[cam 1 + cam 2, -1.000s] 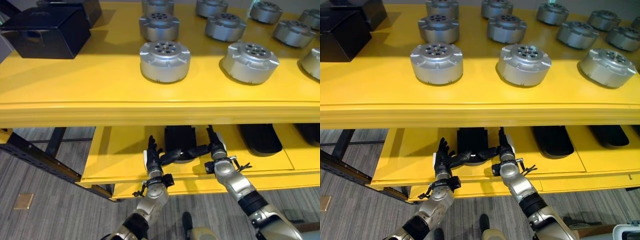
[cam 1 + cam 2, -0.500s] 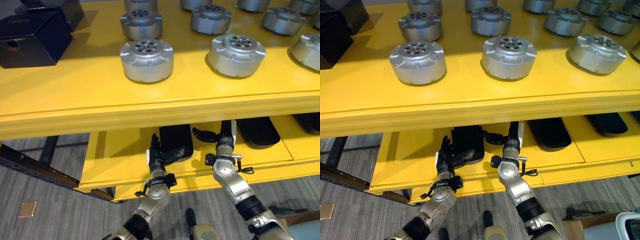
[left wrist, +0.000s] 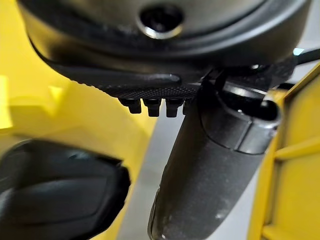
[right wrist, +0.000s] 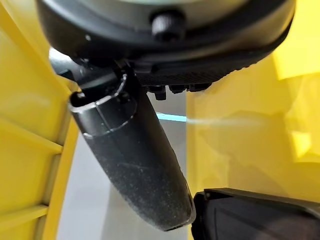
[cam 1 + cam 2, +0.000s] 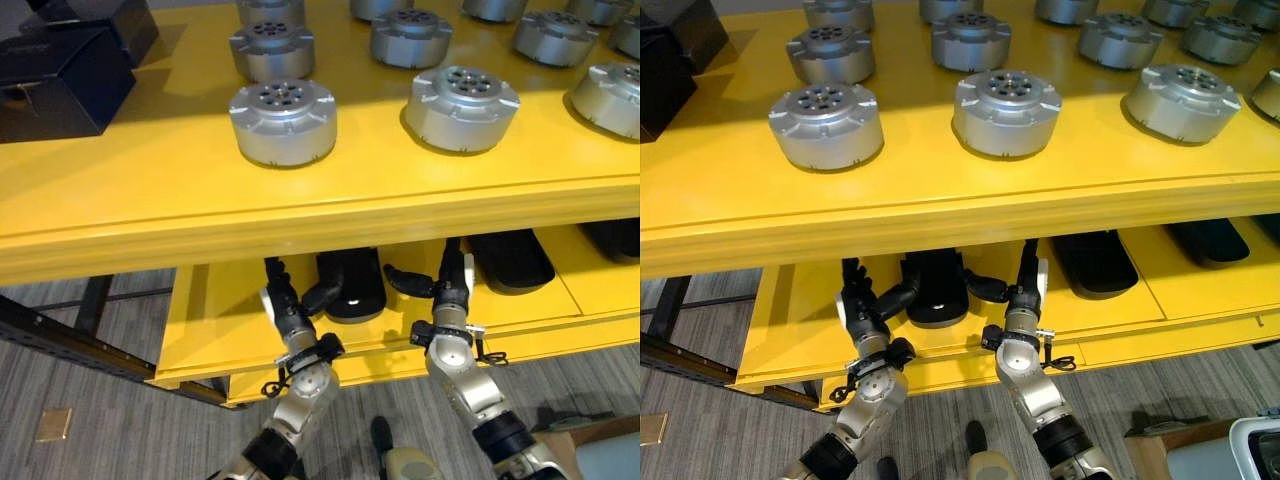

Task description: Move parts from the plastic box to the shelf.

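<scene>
**Letting go of the black part under the shelf**

The thing we have just set down is a black part (image 5: 350, 285) lying on the lower yellow shelf (image 5: 230, 320), tucked under the lip of the top shelf (image 5: 300, 225). We cannot make out any plastic box around it. On the top shelf stand rows of silver round parts (image 5: 283, 120) — the nearest two just behind the front edge — with a dark box (image 5: 60, 85) at the far left.

Our left hand (image 5: 283, 305) is just left of the black part, thumb stretched toward its left edge and hovering above it with a gap between. Our right hand (image 5: 450, 290) is to its right, thumb pointing toward it but stopping short. Both hands have straight, relaxed fingers and grasp nothing.

We judge this to be the end of the set-down step, with our hands letting go of the part. The next move calls for drawing both empty hands back, leaving the part on the shelf.
</scene>
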Robot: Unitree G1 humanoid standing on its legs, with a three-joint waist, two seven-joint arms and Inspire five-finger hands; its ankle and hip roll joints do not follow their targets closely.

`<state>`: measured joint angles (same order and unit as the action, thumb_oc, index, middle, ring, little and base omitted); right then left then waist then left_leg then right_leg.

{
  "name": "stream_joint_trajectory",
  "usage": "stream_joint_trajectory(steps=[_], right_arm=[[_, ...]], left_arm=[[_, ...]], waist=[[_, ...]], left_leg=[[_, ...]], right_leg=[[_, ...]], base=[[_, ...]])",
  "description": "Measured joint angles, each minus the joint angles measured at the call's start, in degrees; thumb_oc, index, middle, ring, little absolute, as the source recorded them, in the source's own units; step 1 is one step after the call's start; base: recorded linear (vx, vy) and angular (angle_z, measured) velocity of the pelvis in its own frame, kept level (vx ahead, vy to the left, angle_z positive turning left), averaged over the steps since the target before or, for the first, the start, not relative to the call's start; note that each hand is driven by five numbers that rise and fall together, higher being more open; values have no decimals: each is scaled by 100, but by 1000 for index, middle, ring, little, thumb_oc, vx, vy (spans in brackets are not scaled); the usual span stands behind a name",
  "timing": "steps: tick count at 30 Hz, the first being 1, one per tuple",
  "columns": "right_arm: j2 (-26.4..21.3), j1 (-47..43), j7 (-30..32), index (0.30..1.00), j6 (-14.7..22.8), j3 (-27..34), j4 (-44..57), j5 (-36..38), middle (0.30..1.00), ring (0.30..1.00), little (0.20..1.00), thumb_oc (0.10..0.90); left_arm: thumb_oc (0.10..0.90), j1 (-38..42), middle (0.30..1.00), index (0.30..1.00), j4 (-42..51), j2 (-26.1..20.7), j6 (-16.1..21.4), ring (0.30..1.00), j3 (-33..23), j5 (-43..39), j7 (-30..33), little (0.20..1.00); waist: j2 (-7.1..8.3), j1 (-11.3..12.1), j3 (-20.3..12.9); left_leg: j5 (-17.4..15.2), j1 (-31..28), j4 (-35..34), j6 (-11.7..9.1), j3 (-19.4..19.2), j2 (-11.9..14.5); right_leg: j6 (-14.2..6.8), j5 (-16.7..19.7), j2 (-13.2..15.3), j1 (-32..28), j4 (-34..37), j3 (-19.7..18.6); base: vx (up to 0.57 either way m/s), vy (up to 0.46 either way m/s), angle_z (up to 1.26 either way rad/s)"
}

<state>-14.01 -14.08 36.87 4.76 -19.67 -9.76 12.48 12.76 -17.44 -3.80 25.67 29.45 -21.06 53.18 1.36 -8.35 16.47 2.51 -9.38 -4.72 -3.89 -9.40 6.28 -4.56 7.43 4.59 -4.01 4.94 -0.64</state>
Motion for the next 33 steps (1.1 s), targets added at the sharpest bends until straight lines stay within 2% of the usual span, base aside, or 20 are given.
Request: stream_joint_trajectory(steps=[4,12,17,21,22,25,26,27,28,30,33], right_arm=[[3,53,3,1000,91,-41,52,-1,1000,1000,1000,900],[-8,86,-11,1000,166,-118,52,0,1000,1000,1000,900],[-63,348,-171,1000,316,-112,430,-1,1000,1000,1000,900],[-231,770,-423,1000,401,-102,986,2,1000,1000,1000,900],[-333,958,-608,1000,431,-55,1201,2,1000,1000,1000,900],[-339,973,-711,1000,479,-30,1204,3,1000,1000,1000,900],[-364,1086,-867,1000,480,40,1254,31,1000,1000,1000,900],[-556,1363,-1175,1000,484,209,1561,89,1000,1000,1000,900],[-776,1711,-1396,1000,487,333,1950,136,1000,1000,1000,900],[-982,1961,-1732,1000,485,578,1976,281,1000,1000,1000,900],[-1104,2054,-2213,1000,430,749,1832,583,1000,1000,1000,900]], left_arm=[[900,3,1000,1000,160,-53,112,1000,-25,396,262,1000],[900,16,1000,1000,244,-197,232,1000,-71,676,500,1000],[900,4,1000,1000,268,-238,343,1000,-190,664,300,1000],[900,-295,1000,1000,793,-497,337,1000,-262,342,-789,1000],[900,-562,1000,1000,1114,-668,305,1000,-245,70,-1477,1000],[900,-640,1000,1000,1128,-709,206,1000,-251,-132,-1908,1000],[900,-770,1000,1000,1153,-756,148,1000,-305,-288,-2278,1000],[900,-1027,1000,1000,1392,-972,27,1000,-315,-560,-3028,1000],[900,-1547,1000,1000,1911,-1387,-93,1000,-314,-784,-3620,1000],[900,-2061,1000,1000,2034,-1759,-161,1000,-357,-1063,-4310,1000],[900,-2279,1000,1000,1848,-1834,-352,1000,-608,-1475,-4978,1000]], waist=[[-1,-8,-1],[-4,-57,-3],[-7,-63,-5],[-12,-57,-7],[-19,-42,-11],[-21,-32,-12],[-44,2,-12],[-108,87,-40],[-178,55,-61],[-246,60,-93],[-258,85,-101]], left_leg=[[0,-2,0,0,-1,-1],[0,-11,0,0,-2,-3],[0,-8,0,0,2,-2],[0,0,-2,1,4,-4],[-1,27,-3,2,5,-6],[-2,43,-2,4,1,-14],[2,49,-2,6,15,-39],[-4,83,-9,10,-2,-25],[-14,152,-25,26,11,-33],[-2,153,-2,20,9,-39],[-48,155,-23,79,9,-51]], right_leg=[[1,1,-1,0,0,-6],[3,9,-1,0,0,-25],[4,11,-2,0,0,-25],[4,11,0,2,1,-22],[6,8,4,37,1,-25],[3,19,9,65,1,-31],[7,44,15,77,0,-7],[8,38,15,122,3,-27],[-3,26,31,173,3,-25],[-3,45,34,172,1,-29],[-14,23,48,171,4,-27]], base=[[0,0,0],[0,0,0],[0,0,0],[-17,7,0],[0,0,0],[-44,54,-3],[-81,100,-7],[-33,52,-1],[-22,55,0],[-15,53,5],[-5,39,1]])
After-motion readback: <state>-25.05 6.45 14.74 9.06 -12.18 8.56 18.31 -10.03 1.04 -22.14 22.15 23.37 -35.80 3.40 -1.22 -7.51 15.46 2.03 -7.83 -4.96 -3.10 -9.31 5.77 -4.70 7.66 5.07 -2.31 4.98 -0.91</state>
